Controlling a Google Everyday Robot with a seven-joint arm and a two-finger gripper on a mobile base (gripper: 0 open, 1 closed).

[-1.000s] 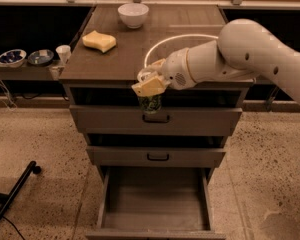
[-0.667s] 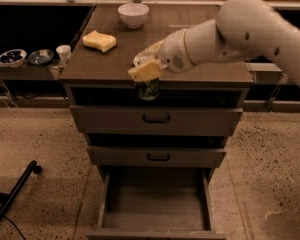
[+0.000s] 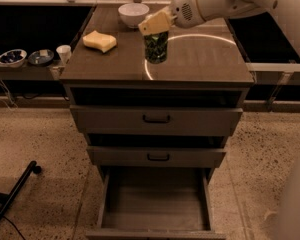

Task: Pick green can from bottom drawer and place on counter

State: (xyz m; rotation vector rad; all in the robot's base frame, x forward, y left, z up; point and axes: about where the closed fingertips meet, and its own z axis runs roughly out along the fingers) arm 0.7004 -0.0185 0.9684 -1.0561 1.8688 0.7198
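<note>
The can [image 3: 156, 48] stands upright over the counter [image 3: 205, 64], near its middle and at the left edge of the white circle [image 3: 212, 35] drawn there. Its base looks level with the top, but I cannot tell whether it is touching down or hanging just above. The gripper [image 3: 155, 27] comes in from the upper right and sits on the can's upper end, its tan fingers [image 3: 151, 24] pinching the can and hiding the lid.

Behind the can is a white bowl [image 3: 133, 13]. A yellow sponge [image 3: 100, 40] lies to the left, well apart from both.

Below, the bottom drawer [image 3: 155, 206] is pulled out, and its floor shows nothing on it. The two drawers above are nearly shut.

By my judgement most of the task is done: the can is out of the drawer and over the counter. What is left is to set it down if it is not down yet, let go, and lift the arm away without tipping it.
</note>
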